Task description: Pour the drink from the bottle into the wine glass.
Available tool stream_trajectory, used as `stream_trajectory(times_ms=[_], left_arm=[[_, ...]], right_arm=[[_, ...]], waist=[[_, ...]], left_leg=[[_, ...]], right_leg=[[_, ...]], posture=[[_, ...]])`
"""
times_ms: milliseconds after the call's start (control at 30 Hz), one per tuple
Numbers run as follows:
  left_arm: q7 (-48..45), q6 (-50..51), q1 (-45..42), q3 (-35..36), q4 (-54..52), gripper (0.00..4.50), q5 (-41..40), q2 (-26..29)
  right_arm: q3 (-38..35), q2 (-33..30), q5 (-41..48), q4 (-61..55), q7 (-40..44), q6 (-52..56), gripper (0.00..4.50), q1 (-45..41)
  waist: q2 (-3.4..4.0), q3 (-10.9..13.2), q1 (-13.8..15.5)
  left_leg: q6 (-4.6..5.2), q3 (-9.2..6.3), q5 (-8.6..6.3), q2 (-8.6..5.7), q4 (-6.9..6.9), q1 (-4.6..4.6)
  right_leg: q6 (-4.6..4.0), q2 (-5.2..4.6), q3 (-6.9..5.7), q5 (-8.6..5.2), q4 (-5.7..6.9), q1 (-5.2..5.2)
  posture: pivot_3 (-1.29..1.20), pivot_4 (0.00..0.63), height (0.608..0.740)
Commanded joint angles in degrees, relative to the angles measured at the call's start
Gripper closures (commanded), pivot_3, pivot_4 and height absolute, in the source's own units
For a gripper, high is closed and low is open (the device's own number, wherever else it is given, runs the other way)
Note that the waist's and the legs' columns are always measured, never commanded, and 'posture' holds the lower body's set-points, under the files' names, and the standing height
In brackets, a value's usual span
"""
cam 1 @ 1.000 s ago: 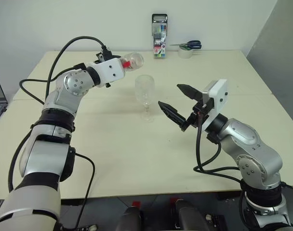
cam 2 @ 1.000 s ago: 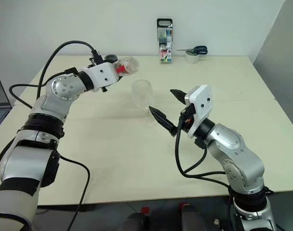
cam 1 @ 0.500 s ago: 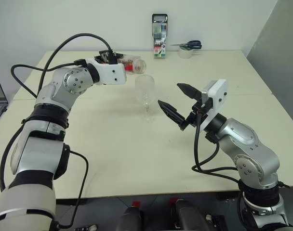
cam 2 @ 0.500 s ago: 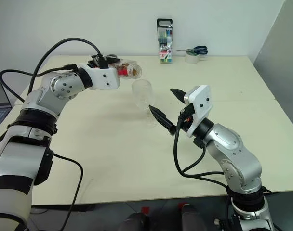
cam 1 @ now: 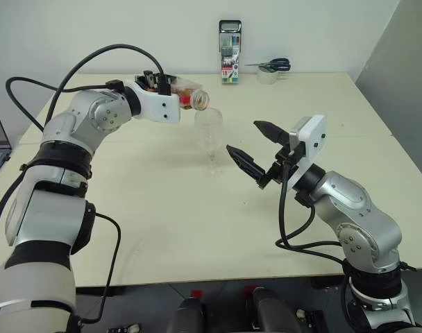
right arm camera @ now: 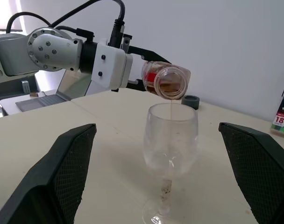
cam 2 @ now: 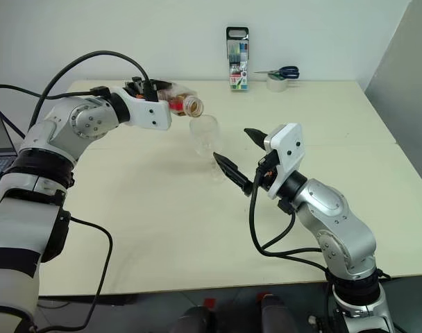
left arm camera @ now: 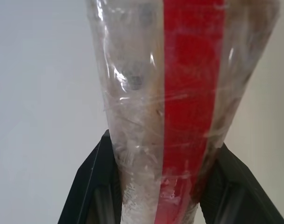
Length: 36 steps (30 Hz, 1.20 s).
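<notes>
Pale bench (cam 1: 162,208). Left claw (right arm camera: 135,67) clenched on the bottle (right arm camera: 165,80), tipped mouth-down over the wine glass (right arm camera: 171,140); thin stream of the drink (right arm camera: 172,108) falling into the bowl. Right claw (cam 1: 256,149) spread wide, empty, just beside the glass.

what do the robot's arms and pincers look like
Both arms are glossy silver and white segments joined by black rings, with loose black cables looping alongside. Each wrist ends in a white boxy block. The right pincer has two black, pointed, textured fingers; the left pincer has black fingers too.
</notes>
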Motion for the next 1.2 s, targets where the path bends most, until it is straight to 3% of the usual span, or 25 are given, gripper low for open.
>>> stream_trajectory(times_ms=[33, 1200], left_arm=[[1.86, -0.87, -3.25, 0.16, 0.07, 2.84, 0.49, 1.35], [6.59, -3.44, -8.86, -4.03, 5.17, 2.84, 6.62, 2.26]], right_arm=[[-0.08, 0.18, -0.09, -1.72, 0.59, -1.7, 0.0, 0.32], [0.32, 0.09, -0.9, -1.96, 0.86, -3.11, 0.0, 1.6]], waist=[[0.0, 0.0, -0.02], [0.0, 0.0, -0.03]], left_leg=[[0.0, 0.0, 0.0, 0.0, 0.0, 0.0], [0.01, 0.03, 0.01, -0.04, 0.02, 0.0]], right_leg=[[0.0, 0.0, 0.0, 0.0, 0.0, 0.0], [0.01, 0.03, 0.01, -0.01, 0.06, -0.01]], posture=[[0.0, 0.15, 0.74], [0.0, 0.15, 0.74]])
